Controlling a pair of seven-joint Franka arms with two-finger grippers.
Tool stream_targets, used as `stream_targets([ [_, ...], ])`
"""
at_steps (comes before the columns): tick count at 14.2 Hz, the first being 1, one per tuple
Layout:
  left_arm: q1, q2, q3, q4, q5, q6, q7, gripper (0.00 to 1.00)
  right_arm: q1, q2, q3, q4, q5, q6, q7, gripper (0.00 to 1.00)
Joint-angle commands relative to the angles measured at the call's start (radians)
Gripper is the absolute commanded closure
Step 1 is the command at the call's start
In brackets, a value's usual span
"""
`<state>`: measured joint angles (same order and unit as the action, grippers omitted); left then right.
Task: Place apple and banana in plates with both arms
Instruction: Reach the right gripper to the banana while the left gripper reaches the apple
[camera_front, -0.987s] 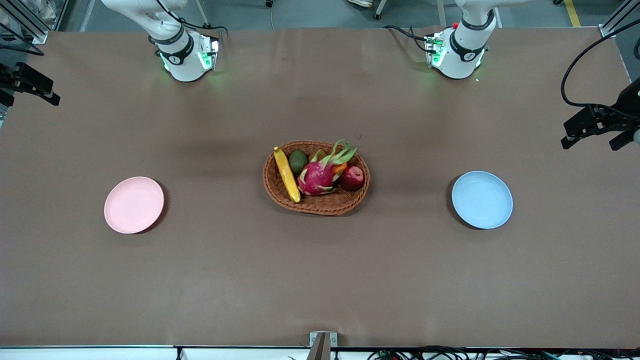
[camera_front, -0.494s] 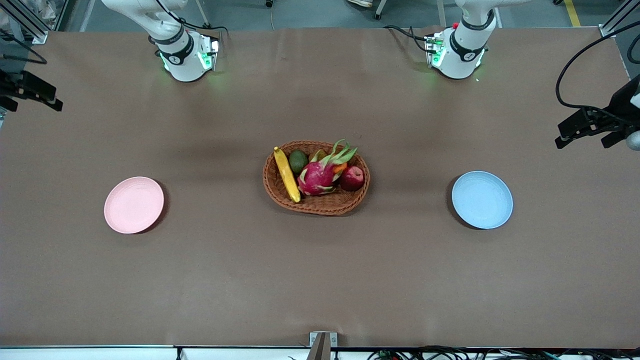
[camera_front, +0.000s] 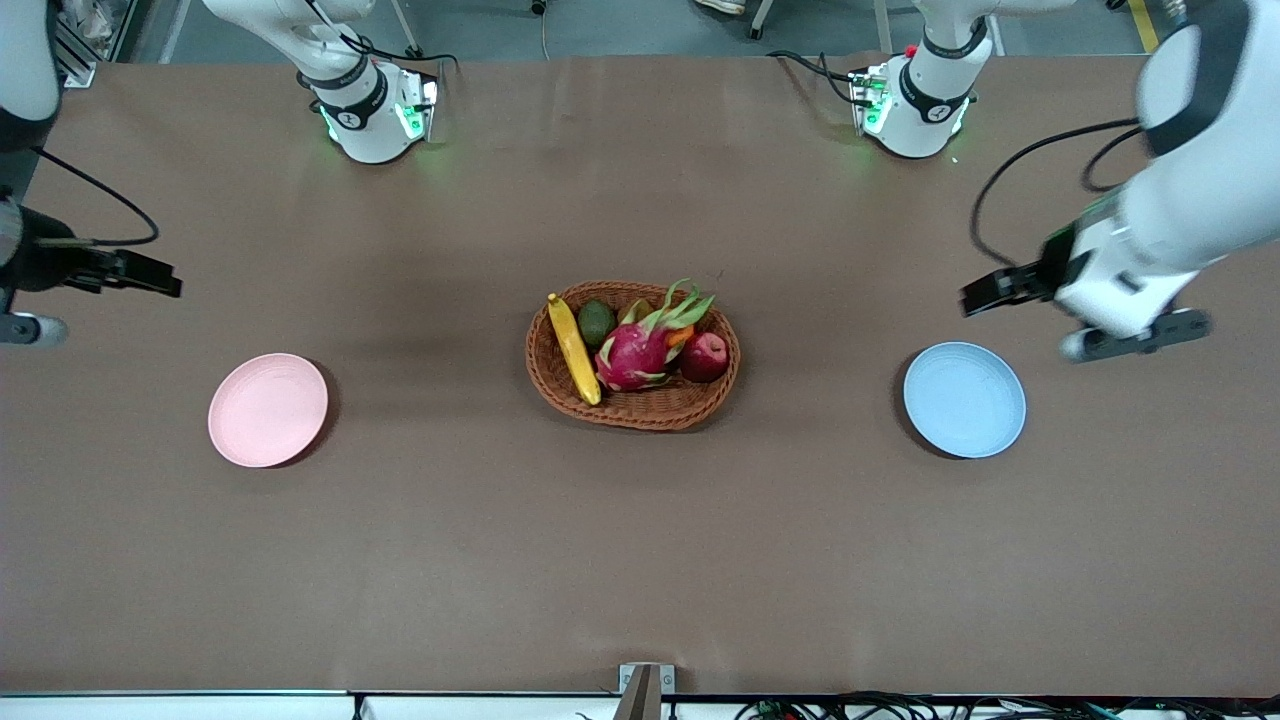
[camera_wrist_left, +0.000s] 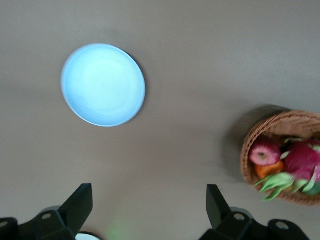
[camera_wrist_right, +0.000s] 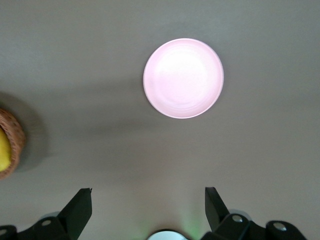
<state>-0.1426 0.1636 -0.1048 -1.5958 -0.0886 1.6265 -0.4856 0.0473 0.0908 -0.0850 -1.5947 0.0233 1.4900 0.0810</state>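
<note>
The yellow banana (camera_front: 573, 348) and the dark red apple (camera_front: 705, 357) lie in a brown wicker basket (camera_front: 640, 412) at the table's middle. The pink plate (camera_front: 268, 409) sits toward the right arm's end and the blue plate (camera_front: 964, 399) toward the left arm's end; both hold nothing. My left gripper (camera_front: 990, 293) hangs open and empty, high over the table by the blue plate. In the left wrist view it (camera_wrist_left: 149, 206) faces the blue plate (camera_wrist_left: 103, 84) and the apple (camera_wrist_left: 265, 151). My right gripper (camera_front: 150, 279) is open and empty over the table by the pink plate (camera_wrist_right: 183, 78).
A magenta dragon fruit (camera_front: 638, 356) lies between the banana and the apple, with a green avocado (camera_front: 597, 322) and something orange beside them. The arm bases (camera_front: 372, 110) stand along the table edge farthest from the front camera.
Both arms have swung in from the table's ends toward the middle, each gripper now by its plate. The fruit and the plates have not moved.
</note>
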Motion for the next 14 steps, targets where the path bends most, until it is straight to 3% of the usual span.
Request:
stream_targets([
  [1, -0.089, 0.074, 0.005, -0.006, -0.003, 0.076, -0.192, 0.00, 0.103, -0.019, 0.004, -0.051, 0.050, 0.044, 0.178, 0.00],
  [5, -0.224, 0.195, 0.005, -0.013, 0.000, 0.243, -0.526, 0.00, 0.281, -0.020, 0.004, -0.192, 0.101, 0.229, 0.475, 0.00],
  [8, -0.304, 0.246, 0.005, -0.058, 0.000, 0.412, -0.758, 0.00, 0.386, -0.020, 0.004, -0.312, 0.116, 0.388, 0.590, 0.00],
  [11, -0.356, 0.269, 0.005, -0.117, 0.000, 0.521, -0.892, 0.00, 0.505, 0.007, 0.004, -0.433, 0.116, 0.597, 0.756, 0.00],
  [14, -0.383, 0.290, 0.005, -0.182, 0.000, 0.654, -0.978, 0.00, 0.613, 0.087, 0.004, -0.459, 0.116, 0.731, 0.934, 0.00],
])
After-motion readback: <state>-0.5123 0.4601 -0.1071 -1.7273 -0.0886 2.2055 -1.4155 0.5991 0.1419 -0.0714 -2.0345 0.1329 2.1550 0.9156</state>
